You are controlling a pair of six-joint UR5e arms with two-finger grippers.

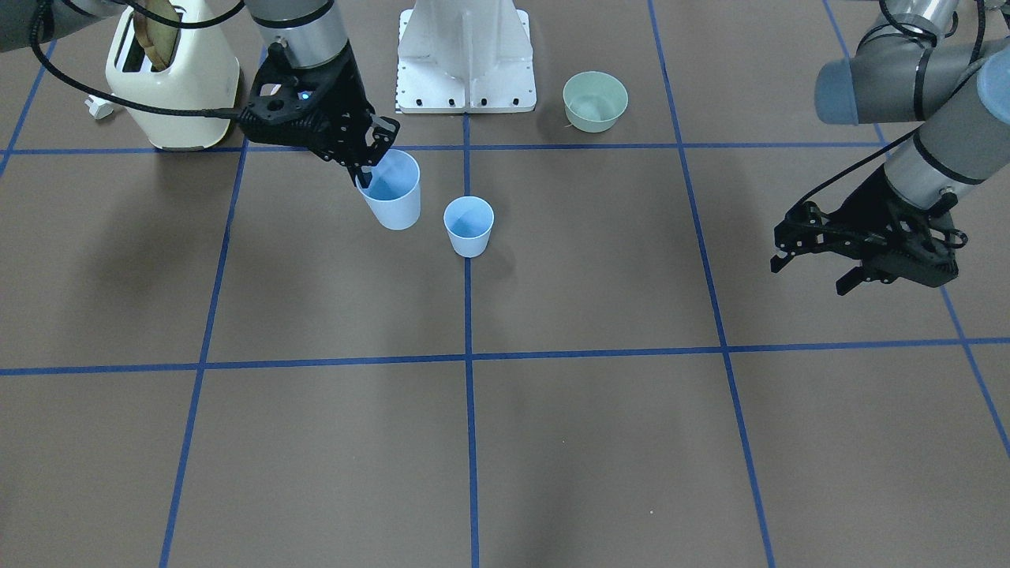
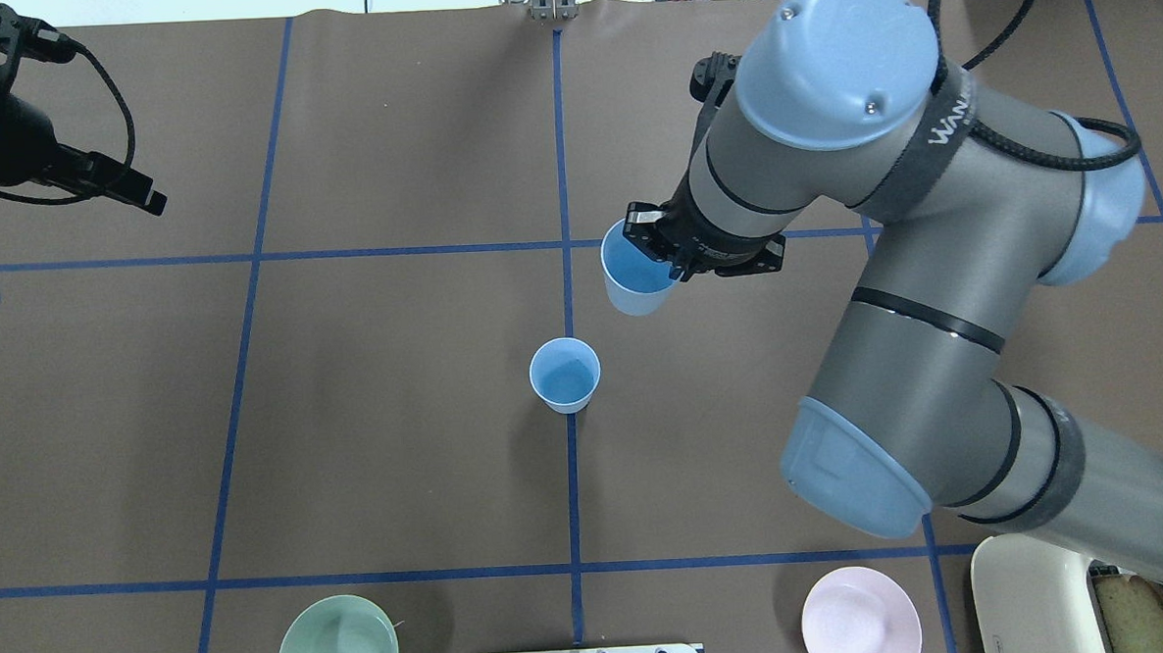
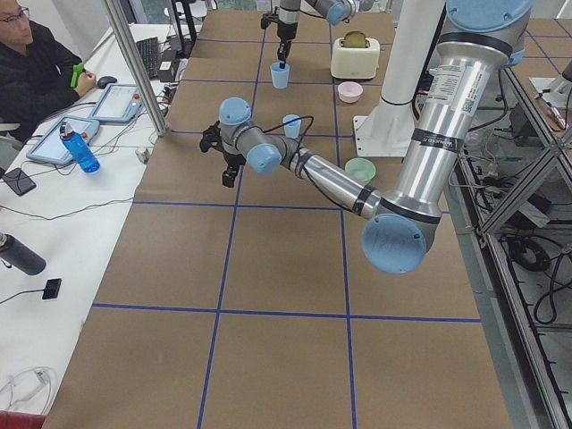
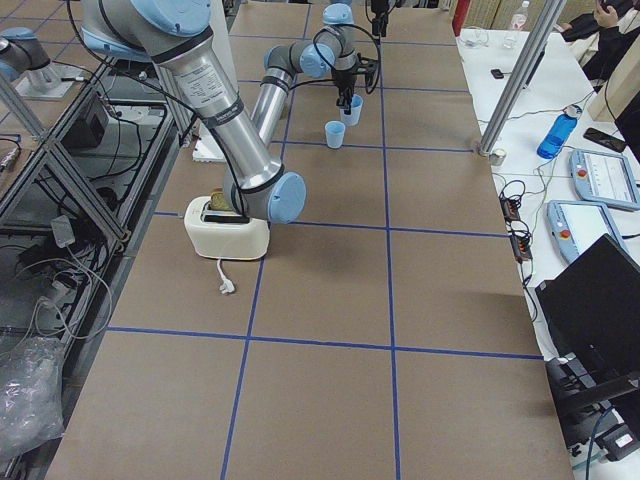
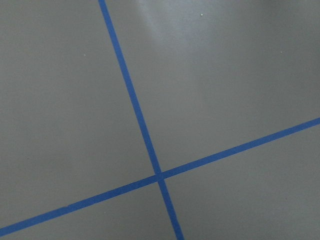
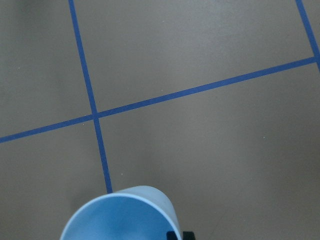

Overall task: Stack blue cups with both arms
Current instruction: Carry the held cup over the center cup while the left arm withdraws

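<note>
On the front camera, my right end effector (image 1: 365, 175) is clamped on the rim of one blue cup (image 1: 394, 197). It is near the other cup (image 1: 469, 227), which stands on the table (image 1: 552, 442). The left end effector (image 1: 811, 276) hangs spread and empty, well apart. A toaster (image 1: 170, 79) stands behind. Overhead, the strap lettering (image 2: 951, 124) on the right arm (image 2: 894, 283) is only partly legible.

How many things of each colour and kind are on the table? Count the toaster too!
blue cups: 2
green bowl: 1
pink bowl: 1
toaster: 1
Total: 5
</note>
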